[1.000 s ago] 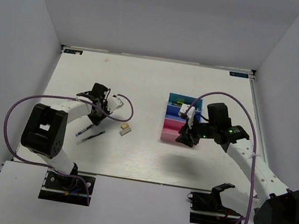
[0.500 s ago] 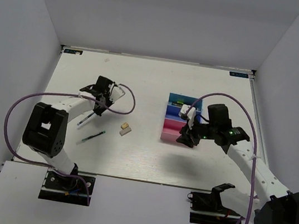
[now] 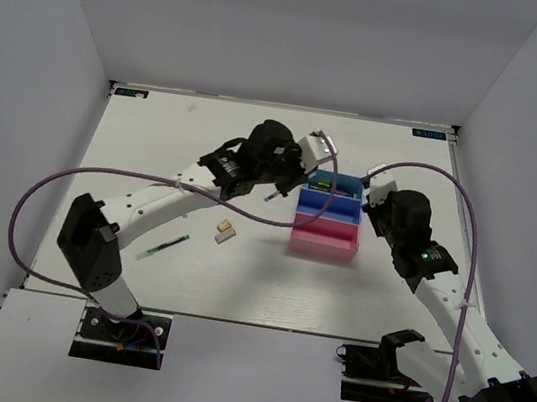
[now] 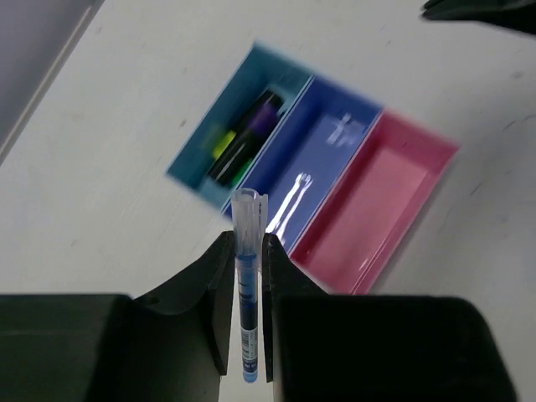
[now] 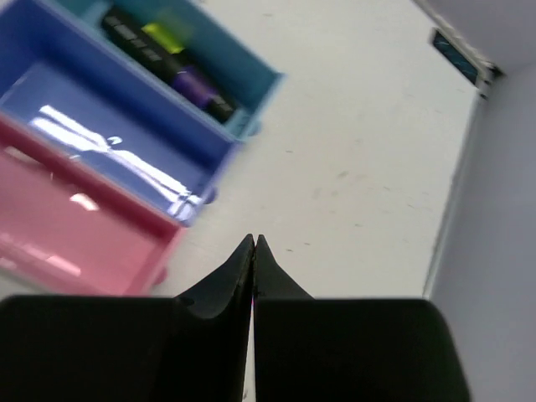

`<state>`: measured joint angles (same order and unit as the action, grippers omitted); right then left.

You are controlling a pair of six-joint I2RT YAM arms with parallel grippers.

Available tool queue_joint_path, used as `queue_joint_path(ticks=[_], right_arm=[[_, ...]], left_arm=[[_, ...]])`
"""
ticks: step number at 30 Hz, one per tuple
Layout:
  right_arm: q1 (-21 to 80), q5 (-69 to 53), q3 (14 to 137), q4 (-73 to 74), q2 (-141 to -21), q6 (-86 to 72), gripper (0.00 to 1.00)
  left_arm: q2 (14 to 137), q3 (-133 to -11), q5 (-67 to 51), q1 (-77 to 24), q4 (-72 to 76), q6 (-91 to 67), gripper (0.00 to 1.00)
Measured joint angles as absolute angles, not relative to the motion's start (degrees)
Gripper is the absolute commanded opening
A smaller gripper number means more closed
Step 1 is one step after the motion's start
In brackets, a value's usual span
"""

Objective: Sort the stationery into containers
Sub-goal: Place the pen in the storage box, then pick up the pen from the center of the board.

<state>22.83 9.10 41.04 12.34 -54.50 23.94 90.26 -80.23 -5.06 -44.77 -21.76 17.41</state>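
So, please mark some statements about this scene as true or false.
1. The left gripper holds a blue pen. True.
2. The pink tray has something inside. False: it is empty.
3. The right gripper is shut, holding nothing. True.
4. The eraser blocks lie inside a tray. False: they lie on the table.
5. The cyan tray holds a yellow highlighter. True.

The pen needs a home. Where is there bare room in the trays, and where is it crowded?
The blue tray and the pink tray beside it are bare. The cyan tray, bordering the blue, is crowded with a yellow highlighter and purple marker.
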Motion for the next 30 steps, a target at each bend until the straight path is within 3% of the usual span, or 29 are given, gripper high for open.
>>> queue_joint_path(ticks=[8,14,17,18,19,21,24,27,29,30], right_arm=[[19.1,16.6,39.9,8.1,-53.5,22.9,0.00],[17.5,16.3,39.4,7.4,-52.2,22.7,0.00],[17.1,15.9,39.4,7.4,-51.8,22.6,0.00],[17.0,15.7,39.4,7.4,-51.8,22.6,0.00],[17.0,15.4,39.3,7.4,-51.8,22.6,0.00],[16.9,14.8,39.0,7.4,-51.8,22.5,0.11],[16.9,13.7,38.5,7.5,-51.8,22.4,0.17],[16.9,12.8,38.5,7.5,-51.8,22.4,0.13],[16.8,12.0,38.5,7.5,-51.8,22.5,0.00],[16.8,11.5,38.5,7.6,-51.7,22.4,0.00]], left_arm=[[109.8,-94.2,-14.0,-48.0,-13.6,12.8,0.01],[118.0,-96.5,-15.7,-48.5,-11.2,11.2,0.03],[119.7,-96.6,-15.7,-48.5,-10.1,10.5,0.30],[120.1,-96.6,-15.7,-48.5,-9.8,10.2,0.53],[120.3,-96.6,-15.7,-48.6,-9.4,10.1,0.60],[120.5,-96.6,-15.6,-48.6,-8.9,9.3,0.78],[120.4,-96.6,-15.0,-48.8,-8.3,9.0,0.81],[119.9,-96.6,-13.7,-49.3,-8.4,9.1,0.74],[118.4,-96.2,-12.1,-49.8,-9.5,8.9,0.29],[116.9,-95.4,-11.1,-50.0,-10.0,9.4,0.11]])
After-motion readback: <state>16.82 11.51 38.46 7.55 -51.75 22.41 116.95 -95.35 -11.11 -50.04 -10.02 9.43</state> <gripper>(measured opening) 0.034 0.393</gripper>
